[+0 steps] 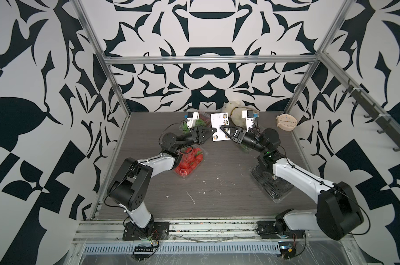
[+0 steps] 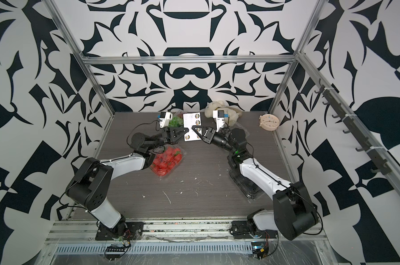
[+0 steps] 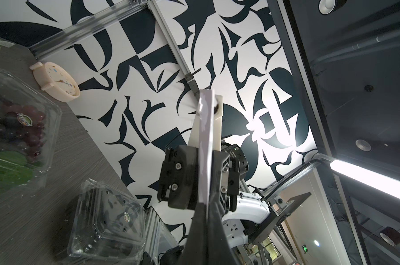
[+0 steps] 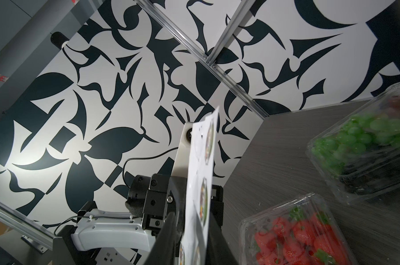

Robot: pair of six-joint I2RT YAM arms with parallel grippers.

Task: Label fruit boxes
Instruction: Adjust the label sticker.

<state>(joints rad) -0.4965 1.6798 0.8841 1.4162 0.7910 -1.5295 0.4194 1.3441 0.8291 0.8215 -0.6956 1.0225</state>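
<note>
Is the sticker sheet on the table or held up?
Held up: the left gripper pinches the sticker sheet, which both wrist views show standing clear of the table.

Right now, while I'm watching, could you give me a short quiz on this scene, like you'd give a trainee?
1. True or false: the strawberry box lies on the robot's left half of the table.
2. What is the left gripper clamped on? A a grape box, B the sticker sheet, C the plush toy.
3. What round thing sits near the table's back right corner?
Key: 1 true; 2 B; 3 the clock.
</note>
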